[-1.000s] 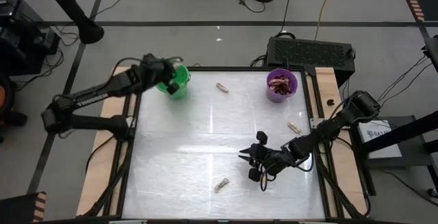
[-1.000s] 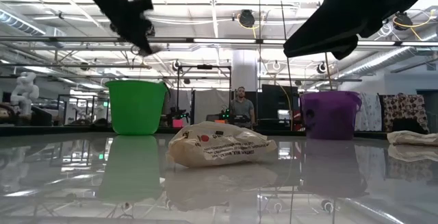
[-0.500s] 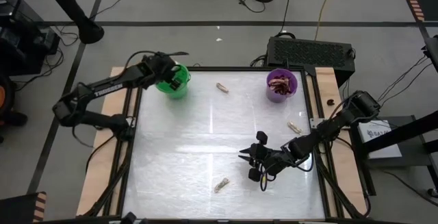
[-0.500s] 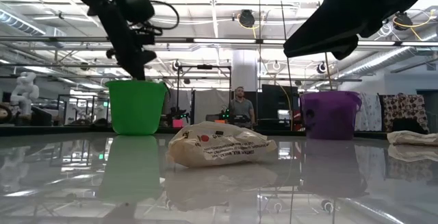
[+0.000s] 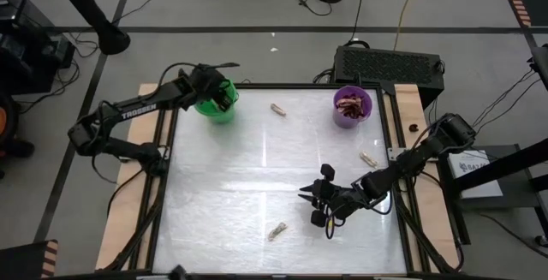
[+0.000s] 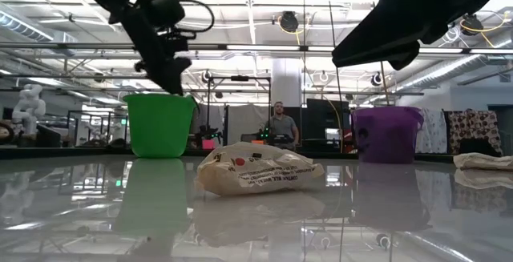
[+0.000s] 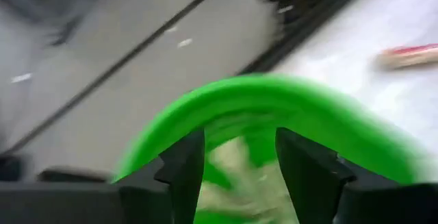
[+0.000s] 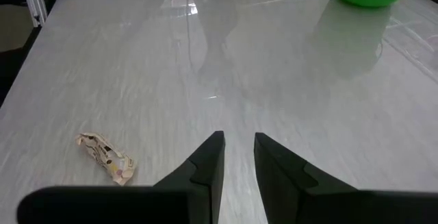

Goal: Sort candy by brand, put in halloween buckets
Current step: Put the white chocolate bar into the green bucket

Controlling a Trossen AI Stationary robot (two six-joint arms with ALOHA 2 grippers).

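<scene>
White tabletop (image 5: 257, 177) holds loose tan candy. Green bucket (image 5: 216, 102) sits directly below left gripper (image 7: 239, 172), fingers spread, empty; pale piece lies inside, between them. Right gripper (image 8: 238, 159) hovers mid-table, fingers narrowly apart, empty; nearest candy piece (image 8: 104, 157) lies aside, long axis slanted.

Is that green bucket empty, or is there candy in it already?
Not empty: the left wrist view looks into the green bucket and shows pale wrapped candy at the bottom.
</scene>
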